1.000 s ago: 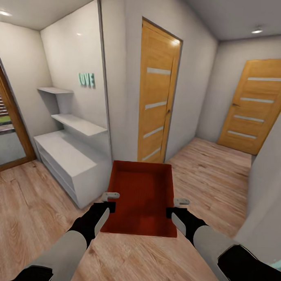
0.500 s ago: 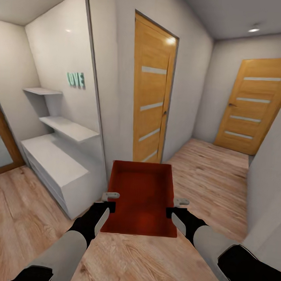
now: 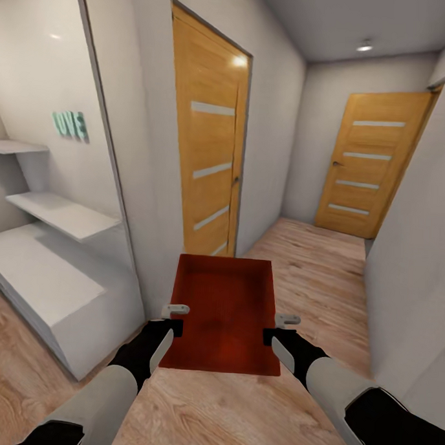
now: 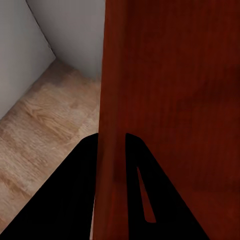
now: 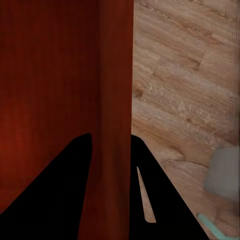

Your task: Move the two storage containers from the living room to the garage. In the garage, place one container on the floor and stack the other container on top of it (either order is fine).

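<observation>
Wall lettering (image 3: 70, 124): "LOVE", teal, beyond left hand (image 3: 173, 319). Bin (image 3: 224, 307): orange-red, matte, topless, empty; left hand and right hand (image 3: 277, 328) each clamped on a side wall.

Both arms reach forward from the lower corners of the head view, grey forearms ending in black wrists, the left one rising toward 1 o'clock and the right one toward 11 o'clock. The left gripper (image 3: 174, 316) is clamped on the left wall of the storage container (image 3: 224, 310), one finger (image 4: 75, 195) outside the wall and the other inside it. The right gripper (image 3: 279, 326) pinches the opposite wall the same way, its fingers (image 5: 160, 195) straddling the rim, so the two grippers sit level with each other at 9 and 3 o'clock of the bin.
</observation>
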Tool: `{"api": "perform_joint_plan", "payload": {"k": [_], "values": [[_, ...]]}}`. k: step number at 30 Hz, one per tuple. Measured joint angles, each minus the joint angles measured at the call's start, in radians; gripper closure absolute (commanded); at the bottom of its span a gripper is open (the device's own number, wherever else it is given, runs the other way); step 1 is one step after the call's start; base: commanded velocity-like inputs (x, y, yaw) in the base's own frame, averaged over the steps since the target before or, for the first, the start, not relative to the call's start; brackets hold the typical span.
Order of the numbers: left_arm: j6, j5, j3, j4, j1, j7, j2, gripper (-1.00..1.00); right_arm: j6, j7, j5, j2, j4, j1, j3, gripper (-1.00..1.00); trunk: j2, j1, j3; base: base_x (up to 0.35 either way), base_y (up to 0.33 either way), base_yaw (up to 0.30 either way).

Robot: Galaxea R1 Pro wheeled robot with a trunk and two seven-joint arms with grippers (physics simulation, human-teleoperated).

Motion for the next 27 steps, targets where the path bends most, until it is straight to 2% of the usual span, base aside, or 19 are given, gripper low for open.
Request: {"api": "perform_joint_plan", "payload": {"k": [27], "values": [[0.001, 0.000, 0.000, -0.001, 0.000, 0.000, 0.000, 1.00, 0.000, 0.000, -0.001, 0.000, 0.000, 0.000, 0.000, 1.00, 0.000, 0.000, 0.000, 0.324, 0.000, -0.242]]}}
